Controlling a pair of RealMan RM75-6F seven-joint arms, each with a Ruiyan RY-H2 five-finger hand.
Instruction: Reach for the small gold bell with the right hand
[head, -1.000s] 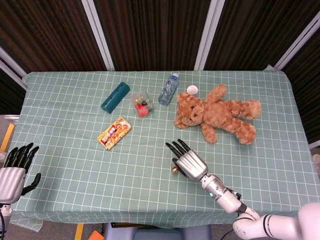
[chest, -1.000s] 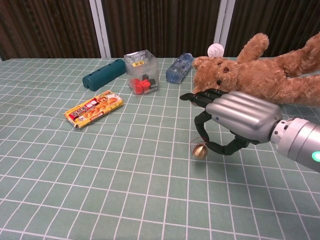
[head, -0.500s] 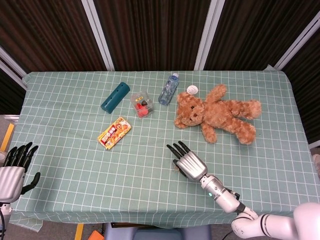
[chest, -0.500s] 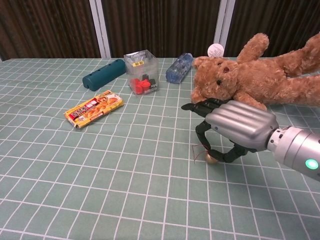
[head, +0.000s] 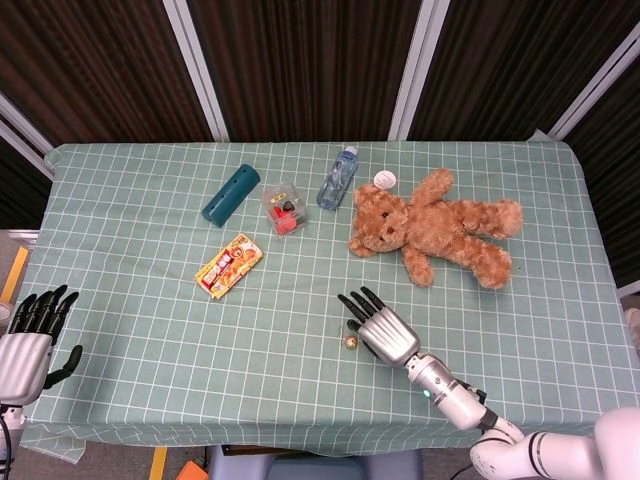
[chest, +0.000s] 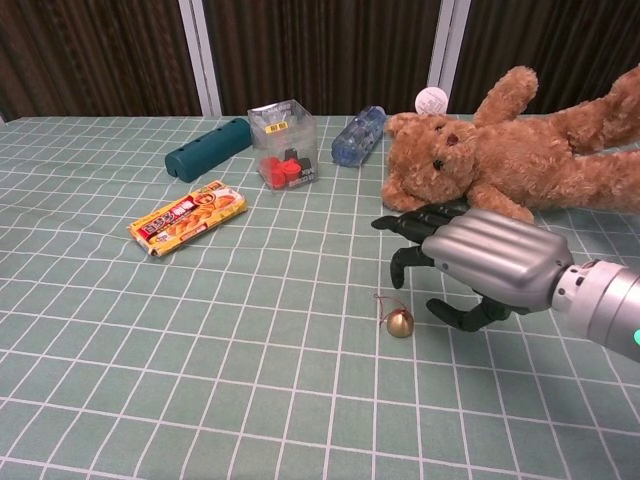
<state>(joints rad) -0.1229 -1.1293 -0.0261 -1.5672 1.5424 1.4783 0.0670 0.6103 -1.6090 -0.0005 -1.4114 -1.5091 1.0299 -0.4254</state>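
The green checked table (chest: 120, 380) carries a brown teddy bear (chest: 510, 150) at the far right. Just near of the bear, the right hand (chest: 480, 265) hovers with its fingers spread and curled downward, holding nothing. The left hand (head: 30, 335) hangs off the near left edge, fingers apart and empty. The small gold bell (chest: 400, 323) lies on the cloth just left of the right hand, apart from its fingertips (chest: 400, 278). To reach well, the hand should shift left and lower, bringing thumb and fingers to either side of the bell without nudging it away.
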